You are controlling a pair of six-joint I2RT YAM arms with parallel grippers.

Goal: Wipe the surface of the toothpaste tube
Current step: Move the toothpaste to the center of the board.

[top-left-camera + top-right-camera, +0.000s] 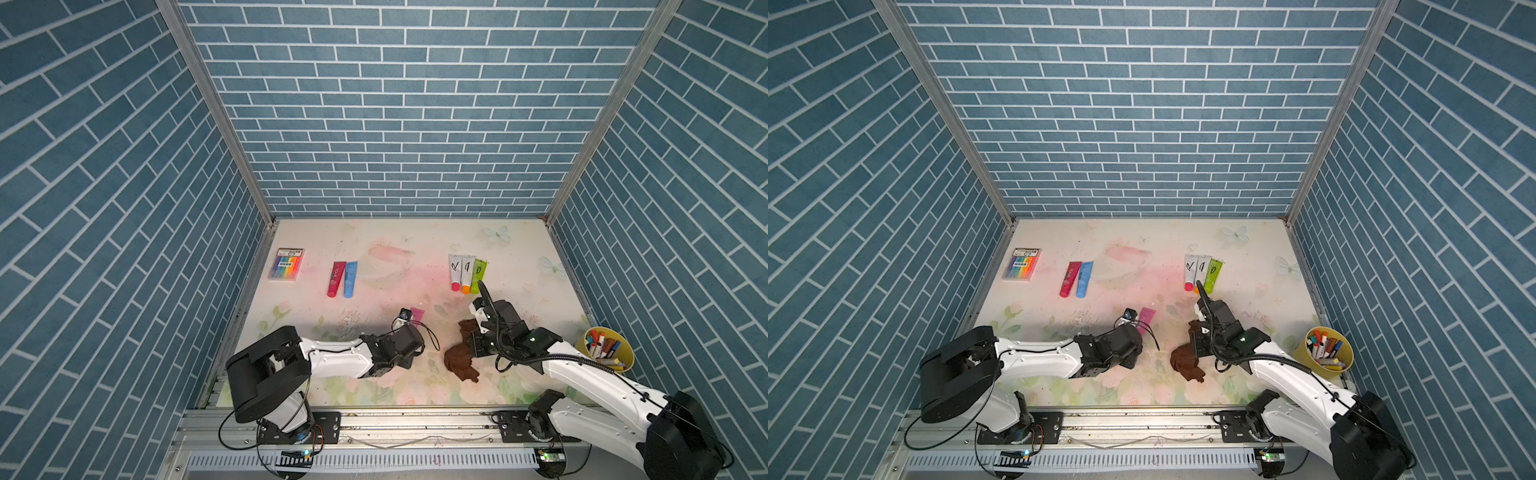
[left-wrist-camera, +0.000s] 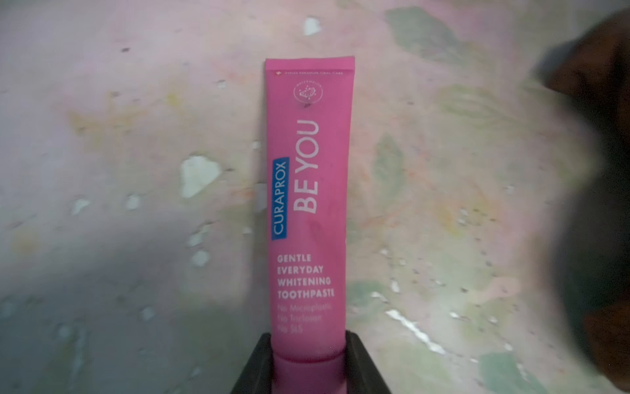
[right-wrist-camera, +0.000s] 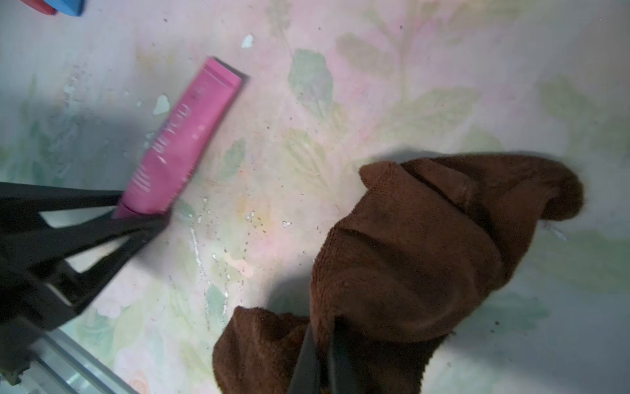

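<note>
Two holds: my left gripper (image 2: 308, 344) pinches the toothpaste tube (image 2: 308, 204), lying on the table (image 2: 443, 204), at its stiffer cap end; my right gripper (image 3: 320, 348) clamps the cloth (image 3: 409, 245). The tube seems light, soft, slippery.

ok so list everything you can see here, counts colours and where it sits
pink toothpaste tube: 1, pink, near centre, cap end in left gripper
brown cloth: 1, brown, near right, pinched by right gripper
red tube: 1, red, far left of centre
blue tube: 1, blue, beside red tube
white tubes: 2, red and orange caps, far right of centre
green tube: 1, green, beside white tubes
marker box: 1, rainbow-striped, far left
yellow cup: 1, yellow, right edge
markers: count unclear, mixed, in cup
table: 1, pale floral
left gripper: 1, black, closed on tube
right gripper: 1, black, shut on cloth
</note>
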